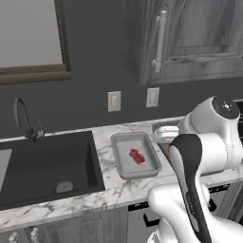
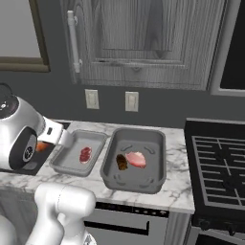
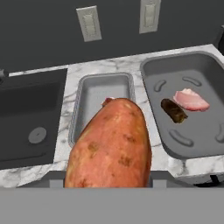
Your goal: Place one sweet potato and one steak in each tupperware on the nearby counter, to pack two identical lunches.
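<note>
- Orange-red sweet potato (image 3: 111, 146) sits in the hand (image 3: 109, 181); hand view shows it large and close, held at its near end between the two jaws, which are closed partway onto its sides. Finger tips mostly hidden behind it.
- Long axis of this sweet potato runs away from the hand camera, far tip tilted slightly right in that view, pointing toward the left tupperware (image 3: 83, 109) and covering most of its floor.
- Right base view: a small orange patch of the same sweet potato (image 2: 42, 146) shows just behind the white wrist, above the bench (image 2: 182, 189) near the sink (image 2: 28, 167) edge.
- Left tupperware (image 2: 72, 165) holds one red marbled steak (image 2: 85, 154); left base view shows the steak (image 1: 137, 156) near the tray's middle, long axis roughly along the tray's length. Hand view: just a sliver of this steak (image 3: 106, 101) shows past the sweet potato's far tip.
- Right tupperware (image 2: 139, 184) looks larger and closer in the right base view; it holds a darker brown sweet potato (image 2: 121, 162) and a paler pink steak (image 2: 136, 159), touching or nearly so, side by side.
- Hand view: brown sweet potato (image 3: 173, 110) lies with its long axis diagonal across the tray floor; the pink steak (image 3: 190, 100) is just beside it on the far right side.
- The two trays stand side by side on the marble bench, between the black sink (image 1: 42, 166) and the stove (image 2: 222, 167).
- Two wall outlets (image 3: 87, 22) are on the dark wall behind.
</note>
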